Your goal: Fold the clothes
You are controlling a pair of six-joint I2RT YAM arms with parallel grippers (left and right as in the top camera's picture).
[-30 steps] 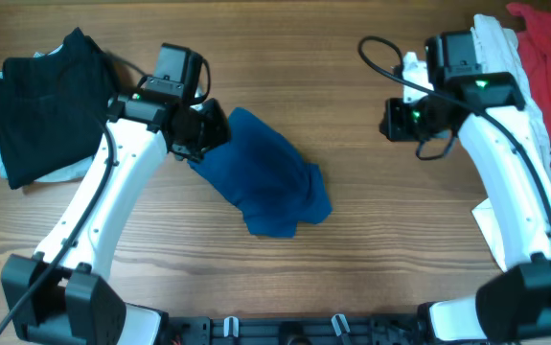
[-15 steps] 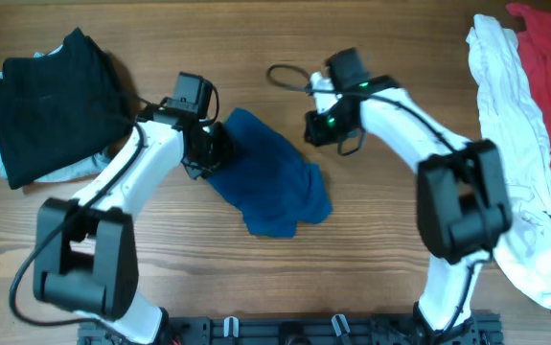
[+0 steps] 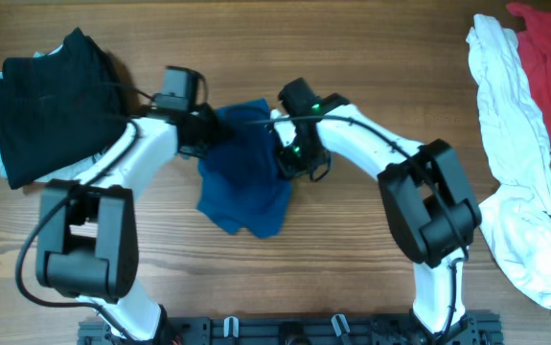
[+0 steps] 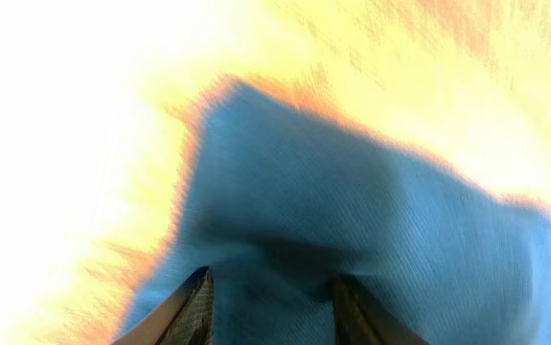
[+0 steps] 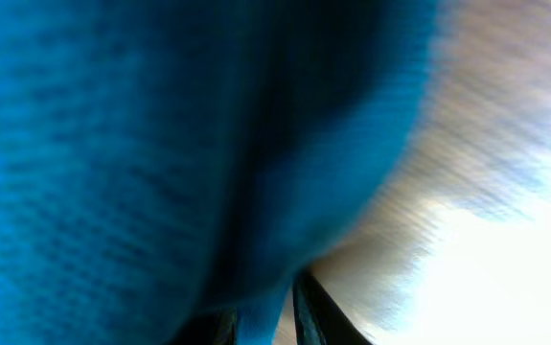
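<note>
So the blue shirt [image 3: 246,187] is lying crumpled around the middle of the wooden table [image 3: 371,278], and both arms are reaching in on its top edge. The left gripper [image 3: 210,134] is sitting at the shirt's upper left corner, and in its wrist view the two fingers [image 4: 191,309] are part open with blue cloth between them, so it's not yet grasping the shirt. The right gripper [image 3: 286,161] is pressing into the upper right edge. Its wrist view is really blurry, but the fingers are standing close together with a strip of blue cloth showing between them, so it hasn't closed on the shirt either. A black garment [image 3: 40,101] is lying folded at the far left, well apart from the shirt, while a white garment [image 3: 505,134] and a red garment [image 3: 548,67] are lying side by side along the right edge.
</note>
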